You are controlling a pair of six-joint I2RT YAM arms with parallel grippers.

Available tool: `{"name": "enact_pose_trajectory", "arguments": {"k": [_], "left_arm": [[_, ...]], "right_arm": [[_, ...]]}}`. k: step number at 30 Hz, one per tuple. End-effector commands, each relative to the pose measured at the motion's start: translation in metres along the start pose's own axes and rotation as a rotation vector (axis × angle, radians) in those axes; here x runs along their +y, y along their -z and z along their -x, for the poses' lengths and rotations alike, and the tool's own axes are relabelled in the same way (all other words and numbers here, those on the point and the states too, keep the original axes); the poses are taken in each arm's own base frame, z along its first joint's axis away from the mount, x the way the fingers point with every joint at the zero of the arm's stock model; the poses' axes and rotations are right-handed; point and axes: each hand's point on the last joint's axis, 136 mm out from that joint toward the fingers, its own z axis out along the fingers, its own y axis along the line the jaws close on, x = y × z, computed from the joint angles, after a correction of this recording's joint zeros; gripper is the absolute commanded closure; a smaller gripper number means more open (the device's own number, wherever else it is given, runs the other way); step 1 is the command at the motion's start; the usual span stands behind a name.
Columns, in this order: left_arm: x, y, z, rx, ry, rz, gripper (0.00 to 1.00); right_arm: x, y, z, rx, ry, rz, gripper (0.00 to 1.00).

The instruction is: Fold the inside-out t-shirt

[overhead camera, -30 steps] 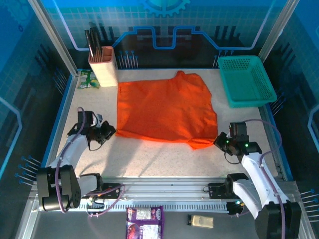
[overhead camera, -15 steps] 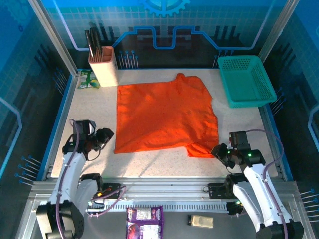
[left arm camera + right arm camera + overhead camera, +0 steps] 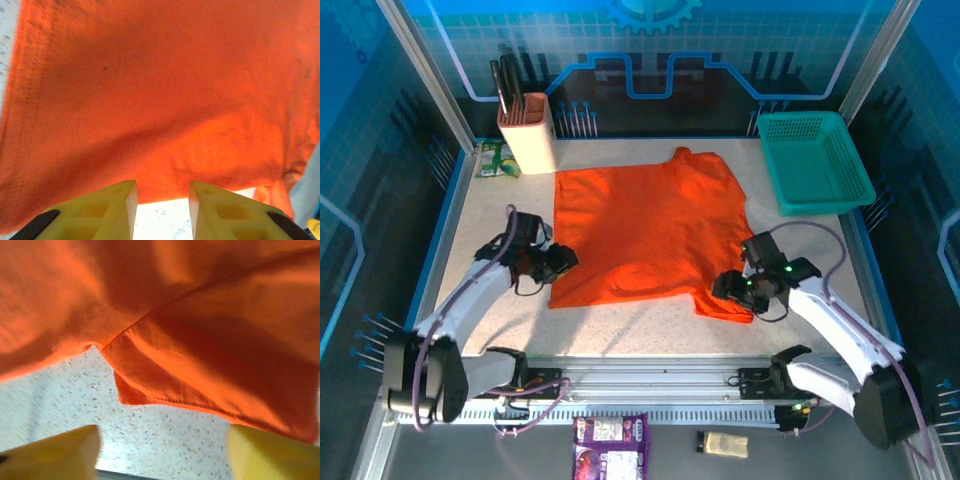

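Where the inside-out t-shirt lies: spread flat on the speckled table, collar towards the right and hem towards the left. The teal basket is well apart at the far right.
Step in hand: probably reaching in for a fresh hold along the near edge, ahead of a first fold.
Right gripper: jaws wide apart and empty, over the near right sleeve, which lies doubled against the shirt's body.
Left gripper: jaws a little apart with nothing between them, at the near left edge. In the wrist view, bare table shows between its fingers.
Doing it well: come down low so one finger slides under the edge. Take the sleeve together with the layer it rests on. Pinch both corners level, so the thin cloth lifts evenly and does not bunch.
Changed: half a second ago both grippers sat nearer the arm bases, clear of the cloth, and now they are at its edge. The shirt's outline is the same as then.
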Motion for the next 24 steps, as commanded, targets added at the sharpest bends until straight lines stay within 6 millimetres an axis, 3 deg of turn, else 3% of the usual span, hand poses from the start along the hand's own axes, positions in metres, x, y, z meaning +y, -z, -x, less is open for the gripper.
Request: {"name": "enact_pose_trajectory", "arguments": {"k": [1, 2, 7, 10, 13, 18, 20, 24], "left_arm": [[0.016, -0.024, 0.007, -0.026, 0.001, 0.029, 0.67], [0.025, -0.031, 0.009, -0.024, 0.027, 0.035, 0.67], [0.062, -0.044, 0.008, -0.016, 0.124, 0.101, 0.63], [0.08, -0.044, 0.008, -0.026, 0.219, 0.072, 0.61], [0.085, -0.041, 0.009, -0.028, 0.236, 0.07, 0.61], [0.065, -0.023, 0.018, -0.048, 0.19, 0.031, 0.61], [0.056, -0.011, 0.024, -0.073, 0.162, 0.025, 0.61], [0.037, 0.005, 0.03, -0.092, 0.11, 0.001, 0.62]], "right_arm": [[0.007, -0.016, 0.01, -0.024, 0.074, 0.012, 0.05], [0.004, -0.025, 0.009, -0.023, 0.065, 0.016, 0.0], [-0.028, -0.046, -0.007, 0.007, -0.051, -0.067, 0.0], [-0.055, -0.047, -0.023, 0.017, -0.169, -0.168, 0.0], [-0.059, -0.038, -0.028, -0.001, -0.212, -0.178, 0.0], [-0.026, -0.006, -0.015, -0.055, -0.136, -0.083, 0.04], [0.001, 0.0, -0.012, -0.036, -0.075, -0.003, 0.04], [0.059, -0.008, -0.02, 0.06, 0.057, 0.192, 0.05]]}}
